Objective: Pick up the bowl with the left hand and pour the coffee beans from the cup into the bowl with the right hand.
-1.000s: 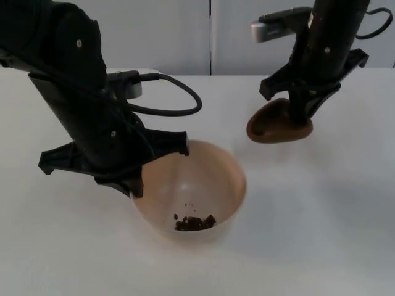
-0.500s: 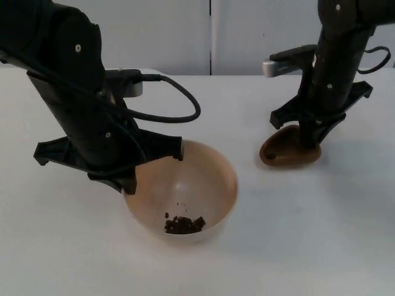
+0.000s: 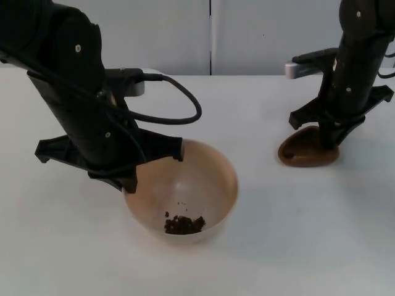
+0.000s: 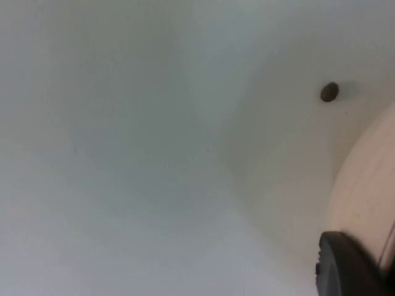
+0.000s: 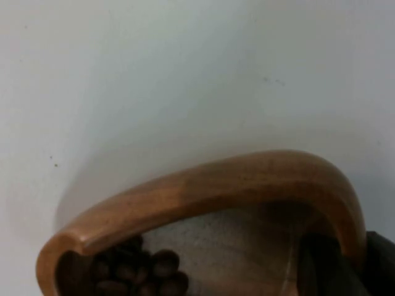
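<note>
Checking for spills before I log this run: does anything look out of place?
One stray coffee bean lies on the white table beside the bowl held by the left hand. The cup in the right hand holds a few beans.

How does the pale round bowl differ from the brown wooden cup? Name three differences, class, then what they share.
The pale round bowl is light beige; the brown wooden cup is dark brown. The bowl is clearly wider than the cup. The bowl is round, the cup's rim comes to a spout. The left pincer is at the bowl's rim, the right pincer at the cup's. Both hold coffee beans.
</note>
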`<state>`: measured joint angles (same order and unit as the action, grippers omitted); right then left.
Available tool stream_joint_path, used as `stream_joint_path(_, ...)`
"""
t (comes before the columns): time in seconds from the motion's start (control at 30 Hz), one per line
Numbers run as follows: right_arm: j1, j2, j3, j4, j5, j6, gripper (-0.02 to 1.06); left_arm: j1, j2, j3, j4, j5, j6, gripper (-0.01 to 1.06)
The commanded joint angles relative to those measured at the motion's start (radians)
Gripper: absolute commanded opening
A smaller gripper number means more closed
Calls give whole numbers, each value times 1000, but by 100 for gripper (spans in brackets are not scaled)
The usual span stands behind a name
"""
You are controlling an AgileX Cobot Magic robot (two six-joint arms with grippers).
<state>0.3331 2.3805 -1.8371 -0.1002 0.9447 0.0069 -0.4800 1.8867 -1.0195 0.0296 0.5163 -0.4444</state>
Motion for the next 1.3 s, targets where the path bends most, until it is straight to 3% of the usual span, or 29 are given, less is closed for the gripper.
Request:
stream_joint_path(0.0,-3,0,7,-4,-4,3,0,3,-3,-1,6,-7,3,0)
stream_joint_path(0.2,-3,0,7,-4,-2,3,1,3,-3,-1,6,-7,3,13)
stream_joint_path(0.33,-3,0,7,0,6,3,16,3,-3,-1,6,-7,3,52)
stream_joint_path(0.37,-3,0,7,0,6,3,16,3,-3,-1,6,-7,3,52)
stream_joint_path(0.43,-3,0,7,0,6,3,27,3,-3,-1,6,-7,3,68)
stream_joint_path(0.5,-3,0,7,1,6,3,40,3,-3,-1,6,-7,3,76)
stream_joint_path(0.53,-3,0,7,1,6,3,40,3,-3,-1,6,-7,3,76)
stream_joint_path(0.63,-3,0,7,1,6,3,57,3,-10,-3,6,-2,3,79)
stream_joint_path(0.7,-3,-7,7,1,9,3,62,3,-32,-3,6,-2,3,79)
stream_joint_path(0.97,-3,-98,7,4,9,3,63,3,-152,-3,6,-17,22,79)
stream_joint_path(1.27,-3,-318,7,2,133,1,63,3,-383,-3,6,35,92,79)
